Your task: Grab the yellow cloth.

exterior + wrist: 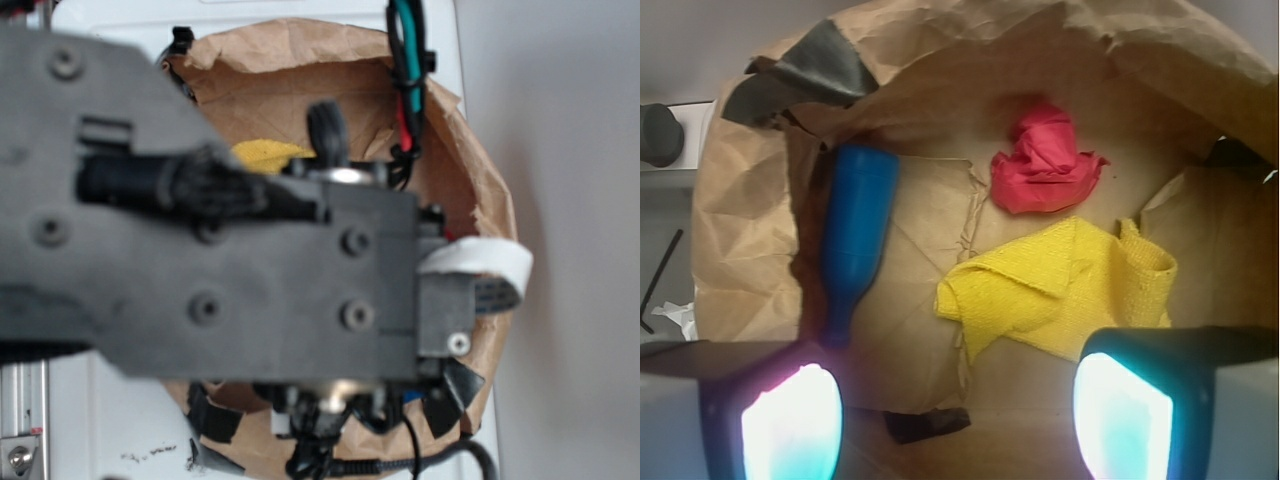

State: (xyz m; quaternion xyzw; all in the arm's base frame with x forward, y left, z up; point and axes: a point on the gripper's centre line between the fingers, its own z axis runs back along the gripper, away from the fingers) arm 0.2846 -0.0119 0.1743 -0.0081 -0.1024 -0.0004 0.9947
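Note:
The yellow cloth [1060, 285] lies folded on the brown paper floor of a paper-lined bowl, right of centre in the wrist view. In the exterior view only a corner of the yellow cloth [265, 153] shows behind the arm. My gripper [955, 420] hangs above the paper with its jaws wide apart and nothing between them. The cloth's near edge sits just beyond and above the right fingertip [1125, 415]; the left fingertip [790, 425] is over bare paper.
A red cloth wad [1045, 160] lies beyond the yellow cloth. A blue bottle [852, 240] lies on its side along the left. Crumpled paper walls [740, 230] ring the space. The arm's grey body [220, 250] blocks most of the exterior view.

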